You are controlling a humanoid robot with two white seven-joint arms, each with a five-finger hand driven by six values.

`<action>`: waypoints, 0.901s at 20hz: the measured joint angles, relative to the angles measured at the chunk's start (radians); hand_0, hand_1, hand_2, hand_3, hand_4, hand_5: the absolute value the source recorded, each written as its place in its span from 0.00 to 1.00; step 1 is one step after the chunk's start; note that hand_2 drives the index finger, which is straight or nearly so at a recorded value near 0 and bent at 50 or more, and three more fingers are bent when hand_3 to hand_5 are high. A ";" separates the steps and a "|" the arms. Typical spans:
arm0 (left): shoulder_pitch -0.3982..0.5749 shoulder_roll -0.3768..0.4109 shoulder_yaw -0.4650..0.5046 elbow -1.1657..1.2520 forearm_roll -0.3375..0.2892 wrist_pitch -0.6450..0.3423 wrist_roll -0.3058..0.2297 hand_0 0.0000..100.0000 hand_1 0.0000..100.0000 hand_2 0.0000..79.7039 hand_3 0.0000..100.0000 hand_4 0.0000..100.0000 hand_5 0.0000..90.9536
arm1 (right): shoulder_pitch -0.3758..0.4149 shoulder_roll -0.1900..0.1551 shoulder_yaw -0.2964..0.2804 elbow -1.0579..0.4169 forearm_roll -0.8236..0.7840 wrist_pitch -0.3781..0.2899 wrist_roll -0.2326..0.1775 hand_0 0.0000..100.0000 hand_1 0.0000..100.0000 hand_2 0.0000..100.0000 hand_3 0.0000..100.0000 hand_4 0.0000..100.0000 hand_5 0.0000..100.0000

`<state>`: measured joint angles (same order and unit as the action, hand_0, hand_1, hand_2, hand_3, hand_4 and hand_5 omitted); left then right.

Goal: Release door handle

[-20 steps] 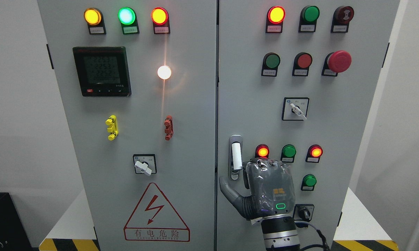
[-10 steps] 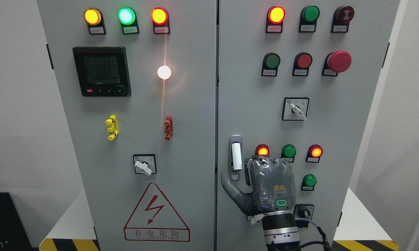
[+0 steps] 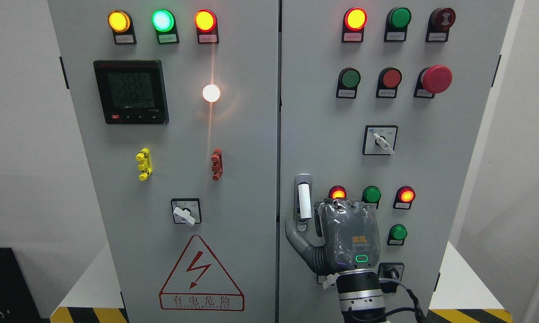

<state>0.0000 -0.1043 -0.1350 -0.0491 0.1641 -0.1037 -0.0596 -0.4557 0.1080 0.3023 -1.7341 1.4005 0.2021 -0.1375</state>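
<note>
As the release step begins, the robot's right hand [image 3: 348, 240] sits just right of the door handle [image 3: 303, 202] on the cabinet's right door [image 3: 323, 112]. Thumb reaches below the handle; fingers curl at its lower edge, but whether they still grip can't be told. Next move likely: uncurl, pull back w/o snagging.

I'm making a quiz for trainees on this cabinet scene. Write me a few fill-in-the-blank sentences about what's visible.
1. The hand sits just right of the door ____ on the right door.
2. The mushroom button is coloured ____.
3. The lightning warning triangle is on the ____ door.
4. The lit round lamp below the top row glows ____.

Missing words: handle; red; left; white
</note>
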 measured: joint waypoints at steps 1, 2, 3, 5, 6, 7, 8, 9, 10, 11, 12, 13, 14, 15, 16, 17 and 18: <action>0.000 0.000 0.000 0.000 0.000 0.000 0.000 0.12 0.56 0.00 0.00 0.00 0.00 | -0.002 0.000 0.000 0.002 0.000 0.000 0.000 0.29 0.37 0.96 1.00 0.95 0.99; 0.000 0.000 0.000 0.000 0.000 0.000 0.000 0.12 0.56 0.00 0.00 0.00 0.00 | -0.003 0.000 -0.001 0.005 0.000 0.001 0.000 0.29 0.37 0.96 1.00 0.95 0.99; 0.000 0.000 0.000 0.000 0.000 0.000 0.000 0.12 0.56 0.00 0.00 0.00 0.00 | -0.005 0.001 -0.001 0.007 0.000 0.001 0.000 0.29 0.37 0.96 1.00 0.95 1.00; 0.000 0.000 0.000 0.000 0.000 0.000 0.000 0.12 0.56 0.00 0.00 0.00 0.00 | -0.009 0.002 -0.001 0.010 0.000 0.001 0.001 0.30 0.37 0.96 1.00 0.95 1.00; 0.000 0.000 0.000 0.000 0.000 0.000 0.000 0.12 0.56 0.00 0.00 0.00 0.00 | -0.010 0.003 -0.001 0.012 0.000 0.001 0.001 0.30 0.37 0.96 1.00 0.95 1.00; 0.000 0.000 0.000 0.000 0.000 0.000 0.000 0.12 0.56 0.00 0.00 0.00 0.00 | -0.012 0.004 -0.001 0.013 0.000 0.001 0.001 0.30 0.37 0.96 1.00 0.95 1.00; 0.000 0.000 0.000 0.000 0.000 0.000 0.000 0.12 0.56 0.00 0.00 0.00 0.00 | -0.013 0.005 -0.002 0.015 0.000 0.001 0.001 0.30 0.37 0.96 1.00 0.95 1.00; 0.000 0.000 0.000 0.000 0.000 0.000 0.000 0.12 0.56 0.00 0.00 0.00 0.00 | -0.014 0.005 -0.002 0.016 0.000 0.001 0.001 0.31 0.37 0.96 1.00 0.95 1.00; 0.000 0.000 0.000 0.000 0.000 0.000 0.000 0.12 0.56 0.00 0.00 0.00 0.00 | -0.015 0.006 -0.002 0.017 0.000 0.001 0.001 0.31 0.37 0.96 1.00 0.95 1.00; 0.000 0.000 0.000 0.000 0.000 0.000 0.000 0.12 0.56 0.00 0.00 0.00 0.00 | -0.016 0.006 -0.003 0.018 0.000 0.001 0.001 0.32 0.37 0.96 1.00 0.95 1.00; 0.000 0.000 0.000 0.000 0.000 0.000 0.000 0.12 0.56 0.00 0.00 0.00 0.00 | -0.017 0.007 -0.003 0.019 0.000 0.001 0.001 0.33 0.37 0.96 1.00 0.95 1.00; 0.000 0.000 0.000 0.000 0.000 0.000 0.000 0.12 0.56 0.00 0.00 0.00 0.00 | -0.017 0.007 -0.003 0.019 0.000 0.001 0.002 0.33 0.37 0.96 1.00 0.95 1.00; 0.000 0.000 0.000 0.000 0.000 0.000 0.000 0.12 0.56 0.00 0.00 0.00 0.00 | -0.018 0.008 -0.003 0.020 0.000 0.001 0.003 0.33 0.37 0.96 1.00 0.95 1.00; 0.000 0.000 0.000 0.000 0.000 0.000 0.000 0.12 0.56 0.00 0.00 0.00 0.00 | -0.018 0.008 -0.004 0.021 0.000 0.001 0.003 0.34 0.37 0.96 1.00 0.95 1.00; 0.000 0.000 0.000 0.000 0.000 0.000 0.000 0.12 0.56 0.00 0.00 0.00 0.00 | -0.018 0.008 -0.004 0.021 0.000 0.001 0.003 0.34 0.37 0.96 1.00 0.94 1.00; 0.000 0.000 0.000 0.000 0.000 0.000 0.000 0.12 0.56 0.00 0.00 0.00 0.00 | -0.018 0.009 -0.004 0.021 0.000 0.001 0.004 0.34 0.37 0.96 1.00 0.94 1.00; 0.000 0.000 0.000 0.000 0.000 0.000 0.000 0.12 0.56 0.00 0.00 0.00 0.00 | -0.019 0.009 -0.005 0.021 0.000 0.001 0.004 0.34 0.37 0.96 1.00 0.94 1.00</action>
<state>0.0000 -0.1043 -0.1350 -0.0491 0.1641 -0.1037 -0.0596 -0.4744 0.1169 0.2976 -1.7129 1.4005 0.2034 -0.1339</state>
